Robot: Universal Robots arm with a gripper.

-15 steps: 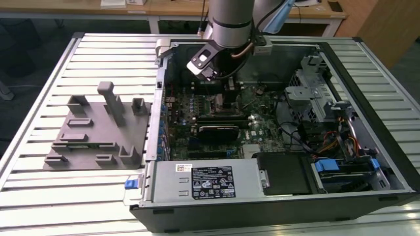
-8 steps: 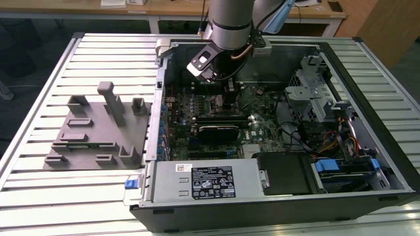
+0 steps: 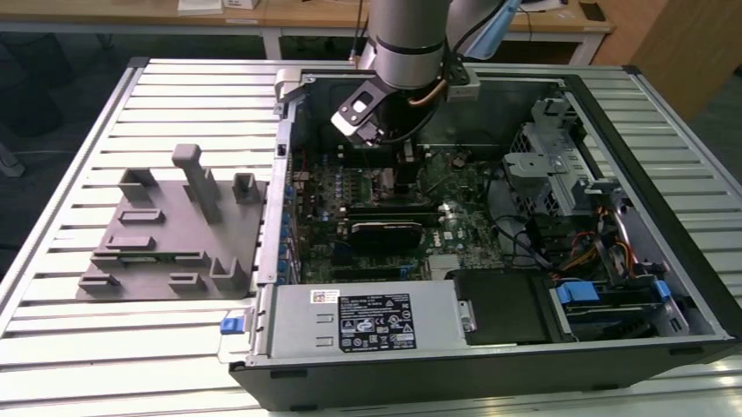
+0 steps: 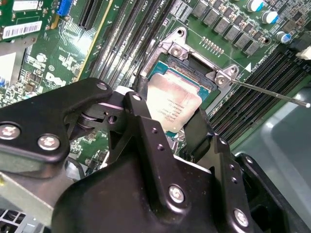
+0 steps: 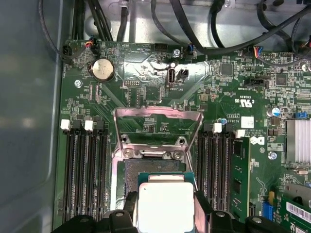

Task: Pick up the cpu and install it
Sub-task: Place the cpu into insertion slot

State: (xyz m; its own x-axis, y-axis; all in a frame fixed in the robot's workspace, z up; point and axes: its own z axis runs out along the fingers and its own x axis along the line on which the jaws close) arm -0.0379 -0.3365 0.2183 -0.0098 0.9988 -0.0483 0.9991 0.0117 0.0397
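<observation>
- Our gripper [image 4: 167, 110] is narrowed onto the cpu [image 5: 165, 206], with one black finger [image 4: 141, 116] against each of two opposite edges.
- We see the cpu held silver side up, right over the dark socket [image 5: 154, 167]; we cannot tell whether it is seated yet.
- The socket's metal load plate [image 5: 158, 119] stands swung open just beyond the chip, and the thin lever [image 4: 267, 92] sticks out sideways, clear of the fingers.
- Black memory slots [image 5: 85, 170] run along both sides of the socket, close to the fingers.
- Farther out on the motherboard we note a coin battery [image 5: 102, 69] and black cables [image 5: 194, 29].
- In the exterior view the arm [image 3: 400, 43] reaches down into the open computer case [image 3: 649, 287]; a grey fixture [image 3: 162, 234] lies on the slatted table [image 3: 69, 130] to the exterior view's left.
</observation>
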